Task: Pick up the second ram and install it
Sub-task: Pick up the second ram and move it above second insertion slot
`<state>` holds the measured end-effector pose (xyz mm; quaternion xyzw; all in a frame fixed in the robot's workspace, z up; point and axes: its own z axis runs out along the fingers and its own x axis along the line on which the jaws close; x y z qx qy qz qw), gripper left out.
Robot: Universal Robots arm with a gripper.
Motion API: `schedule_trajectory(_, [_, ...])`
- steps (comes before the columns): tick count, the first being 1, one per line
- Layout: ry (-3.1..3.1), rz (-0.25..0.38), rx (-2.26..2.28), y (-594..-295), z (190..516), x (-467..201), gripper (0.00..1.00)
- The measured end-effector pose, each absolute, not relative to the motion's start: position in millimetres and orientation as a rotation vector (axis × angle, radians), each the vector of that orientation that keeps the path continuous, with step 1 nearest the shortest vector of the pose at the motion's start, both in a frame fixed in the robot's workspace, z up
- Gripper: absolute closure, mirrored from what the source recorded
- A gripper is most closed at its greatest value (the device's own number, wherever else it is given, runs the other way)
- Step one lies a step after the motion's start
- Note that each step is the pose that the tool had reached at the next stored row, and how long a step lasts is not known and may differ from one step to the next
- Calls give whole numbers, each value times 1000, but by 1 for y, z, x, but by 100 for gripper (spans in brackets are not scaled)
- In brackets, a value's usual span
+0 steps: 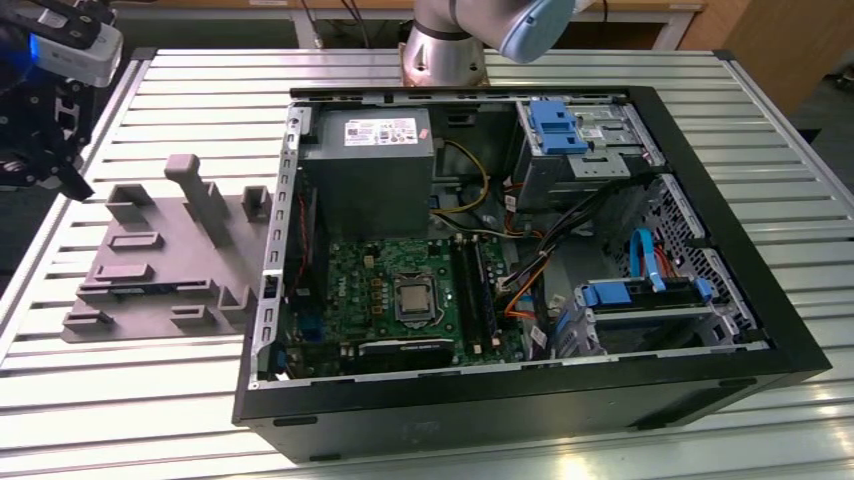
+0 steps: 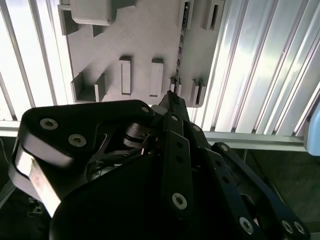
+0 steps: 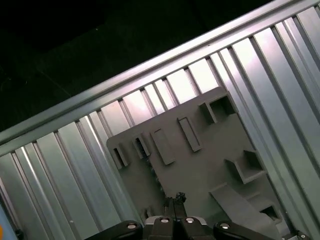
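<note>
Now, closed pincer, second ram apart, in grey fixture

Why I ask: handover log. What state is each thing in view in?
hand: shut, empty, clear of the grey fixture.
second ram: on edge in the grey fixture, not held.
grey fixture: flat on the table.
computer case: on its side, open, panel off.

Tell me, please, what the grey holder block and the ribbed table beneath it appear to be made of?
The grey holder block looks like plastic, possibly printed: it is a uniform matt grey with no glints and has chunky pockets and posts. The ribbed table looks like bare metal, probably aluminium profiles: its silvery slats show bright, streaky reflections in both wrist views.
</note>
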<state>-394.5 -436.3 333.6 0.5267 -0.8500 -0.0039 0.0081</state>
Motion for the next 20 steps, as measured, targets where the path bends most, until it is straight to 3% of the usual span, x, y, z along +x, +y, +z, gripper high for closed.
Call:
schedule_trajectory(9, [-2531,-2,1848,-436,327,-394,89])
schedule_trajectory(11, [-2499,0,1894,-436,325,-394,77])
schedule_trajectory(12, [-2485,1,1912,-436,325,-394,77])
schedule_trajectory(15, [-2445,1,1964,-437,322,-394,64])
schedule_trajectory(20, [-2353,2,2074,-437,315,-394,64])
